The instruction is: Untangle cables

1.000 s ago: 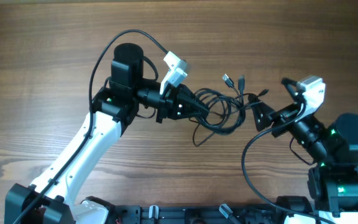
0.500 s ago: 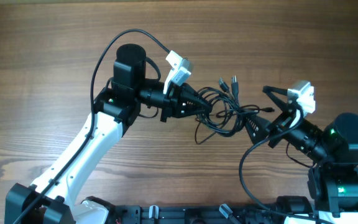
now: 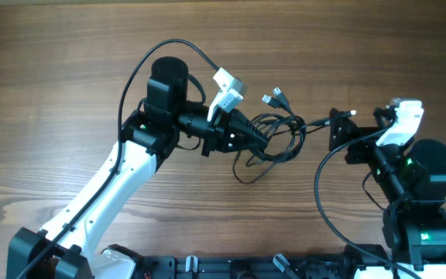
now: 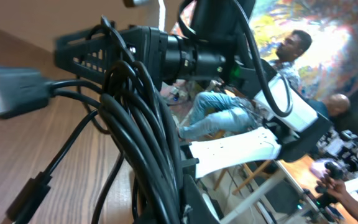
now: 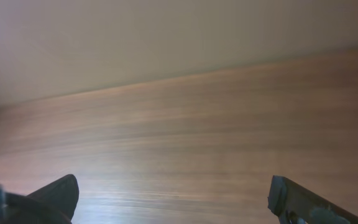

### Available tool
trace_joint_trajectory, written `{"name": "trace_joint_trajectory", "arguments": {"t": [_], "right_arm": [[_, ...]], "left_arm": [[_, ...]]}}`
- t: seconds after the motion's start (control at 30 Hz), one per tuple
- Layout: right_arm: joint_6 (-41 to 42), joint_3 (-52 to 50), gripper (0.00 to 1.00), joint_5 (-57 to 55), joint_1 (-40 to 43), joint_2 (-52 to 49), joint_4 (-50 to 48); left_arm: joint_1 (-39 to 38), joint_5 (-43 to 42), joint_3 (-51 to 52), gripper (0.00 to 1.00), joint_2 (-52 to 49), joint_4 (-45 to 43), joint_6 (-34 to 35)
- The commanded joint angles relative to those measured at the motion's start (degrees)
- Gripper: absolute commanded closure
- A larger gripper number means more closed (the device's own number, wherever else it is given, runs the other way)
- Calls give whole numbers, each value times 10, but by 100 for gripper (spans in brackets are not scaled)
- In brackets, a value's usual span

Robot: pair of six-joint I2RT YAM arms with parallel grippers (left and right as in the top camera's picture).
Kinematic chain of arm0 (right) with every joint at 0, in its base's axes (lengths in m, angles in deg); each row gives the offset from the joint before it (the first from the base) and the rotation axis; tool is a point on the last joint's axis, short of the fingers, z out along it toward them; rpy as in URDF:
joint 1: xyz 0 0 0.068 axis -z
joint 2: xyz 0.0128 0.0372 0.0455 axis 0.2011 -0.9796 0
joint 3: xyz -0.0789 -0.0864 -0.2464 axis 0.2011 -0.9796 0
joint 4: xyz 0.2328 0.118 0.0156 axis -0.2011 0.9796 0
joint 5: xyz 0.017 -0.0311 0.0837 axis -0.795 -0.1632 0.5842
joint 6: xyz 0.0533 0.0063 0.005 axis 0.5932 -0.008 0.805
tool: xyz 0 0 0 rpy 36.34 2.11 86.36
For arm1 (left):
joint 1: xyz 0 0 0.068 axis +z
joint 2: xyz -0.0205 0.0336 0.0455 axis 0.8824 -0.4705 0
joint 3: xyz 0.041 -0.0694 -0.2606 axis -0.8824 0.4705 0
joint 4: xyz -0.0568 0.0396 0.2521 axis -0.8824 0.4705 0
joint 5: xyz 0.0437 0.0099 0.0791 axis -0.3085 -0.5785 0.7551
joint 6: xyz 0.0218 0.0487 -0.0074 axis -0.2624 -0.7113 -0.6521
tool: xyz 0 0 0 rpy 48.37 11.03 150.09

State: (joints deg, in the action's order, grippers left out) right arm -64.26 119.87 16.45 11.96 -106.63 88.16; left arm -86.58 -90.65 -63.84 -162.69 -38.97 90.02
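Claws, two. The left claw (image 3: 254, 138): pressed together on the cables (image 3: 279, 133), pinching the bundle at its left side and holding it clear of the table (image 3: 68, 62); in the left wrist view several dark strands (image 4: 145, 137) run close across the lens in a thick sheaf, one plug (image 4: 14, 93) jutting to the left. The right claw (image 3: 336, 133): spread wide, holding nothing, standing just beside the right end of the bundle; its own camera shows both fingertips (image 5: 58, 194) at the lower corners with only bare wood between them. Cables: two thin dark cords, looped through one another in the middle of the table between the two arms, plug ends (image 3: 274, 97) sticking up and away at the top, one loose tail (image 3: 245, 175) hanging toward the near edge. Whether the right end of the bundle touches the right claw cannot be told from above. Step in hand, by judgement: the bundle is anchored on one side and the free claw is lined up to take a strand; no separation is done yet. Next move, by judgement: the open claw should close on a single cord or plug at the right end, not the whole sheaf, then draw it away from the anchor so the loops slide apart and do not tighten.
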Motion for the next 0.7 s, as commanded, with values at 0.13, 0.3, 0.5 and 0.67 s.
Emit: {"name": "trace_joint_trajectory", "arguments": {"t": [0.13, 0.3, 0.5, 0.67], "right_arm": [[13, 6, 0, -263, 2, 1, 30], [13, 6, 0, -236, 2, 1, 35], [-109, 6, 0, 139, 2, 1, 35], [-104, 7, 0, 323, 2, 1, -18]], "left_arm": [[65, 8, -1, 96, 17, -4, 2], [66, 9, -1, 96, 17, -4, 1], [65, 41, -1, 96, 17, -63, -4], [64, 34, -1, 96, 17, -115, -18]]}}
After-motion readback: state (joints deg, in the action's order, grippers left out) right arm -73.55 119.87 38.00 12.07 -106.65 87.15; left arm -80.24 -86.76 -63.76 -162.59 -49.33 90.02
